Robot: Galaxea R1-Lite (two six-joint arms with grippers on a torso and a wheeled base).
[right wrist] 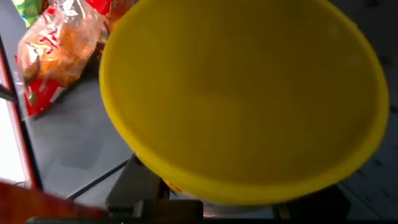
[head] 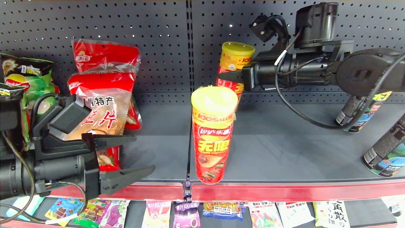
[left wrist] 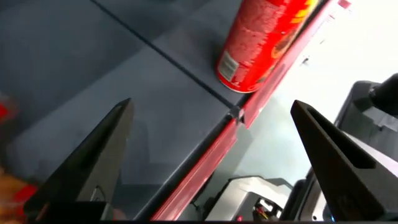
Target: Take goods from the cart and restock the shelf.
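Letting go too soon is your big worry here. Your right gripper (head: 230, 77) is squeezed tight on the tall red chip can with the yellow plastic lid (head: 236, 57), up near the back wall of the dark grey metal shelf (head: 284, 142). That can leans a bit. You cannot see if its bottom sits on the shelf, because the other red chip can with a yellow lid (head: 212, 136) stands in front of it, right by the red front lip (head: 284, 191). If you drop it tilted, it may tip, hit the front can and knock it off the edge. Your left gripper (head: 144, 154) is wide apart and holds nothing, just beside the red plastic snack bags (head: 101, 101). Swing it sideways and it could bump the front can or the bags.
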